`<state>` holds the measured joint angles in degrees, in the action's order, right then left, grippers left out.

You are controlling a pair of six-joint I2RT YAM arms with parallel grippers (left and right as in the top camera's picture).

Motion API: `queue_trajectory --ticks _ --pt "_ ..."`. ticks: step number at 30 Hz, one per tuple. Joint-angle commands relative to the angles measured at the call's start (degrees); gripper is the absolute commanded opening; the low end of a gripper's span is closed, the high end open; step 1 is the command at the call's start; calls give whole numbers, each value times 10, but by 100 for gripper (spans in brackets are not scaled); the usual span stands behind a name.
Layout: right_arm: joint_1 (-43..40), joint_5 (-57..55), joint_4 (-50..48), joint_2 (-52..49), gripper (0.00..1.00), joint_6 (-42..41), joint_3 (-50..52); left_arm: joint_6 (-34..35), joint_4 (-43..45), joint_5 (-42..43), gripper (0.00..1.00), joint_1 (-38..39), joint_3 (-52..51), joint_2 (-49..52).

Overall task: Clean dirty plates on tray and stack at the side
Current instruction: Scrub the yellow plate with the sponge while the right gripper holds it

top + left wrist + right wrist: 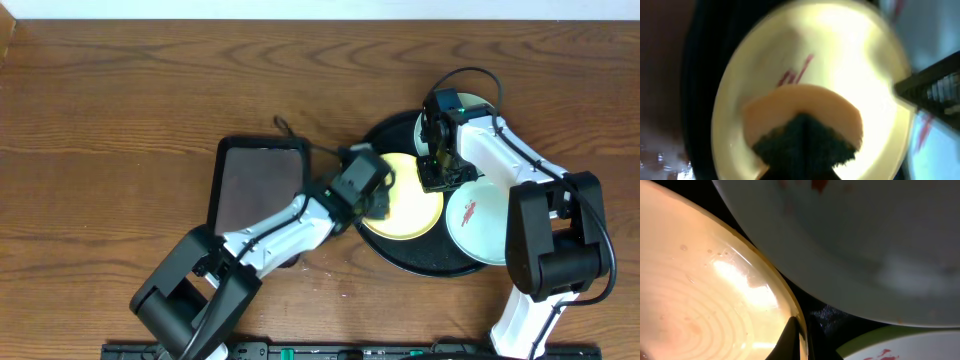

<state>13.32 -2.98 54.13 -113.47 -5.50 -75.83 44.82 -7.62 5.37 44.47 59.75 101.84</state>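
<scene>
The left hand (377, 198) gripped a sponge (805, 125), held over the yellow plate (840, 65) directly beneath it on the black tray (420, 258). A red smear (795, 74) lay just ahead of the sponge. The right hand (441, 174) met the plate's opposite rim; whether it pinched could not be told. A hard scrub might skid the plate into the neighbouring white plate (478, 215).
</scene>
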Motion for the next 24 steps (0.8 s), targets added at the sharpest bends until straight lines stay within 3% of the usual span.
queue_trajectory --ticks 1,18,21,24 --pt "-3 -10 -6 8 2 -14 -6 -41 -9 -31 8 0 59 0" --pt "-3 -1 -6 8 1 -13 -6 16 100 -24 7 -2 60 120" --pt "-3 -1 -6 8 1 -13 -6 8 93 -26 8 -2 60 133" --pt "-3 -1 -6 8 1 -13 -6 -2 36 -97 7 -2 60 139"
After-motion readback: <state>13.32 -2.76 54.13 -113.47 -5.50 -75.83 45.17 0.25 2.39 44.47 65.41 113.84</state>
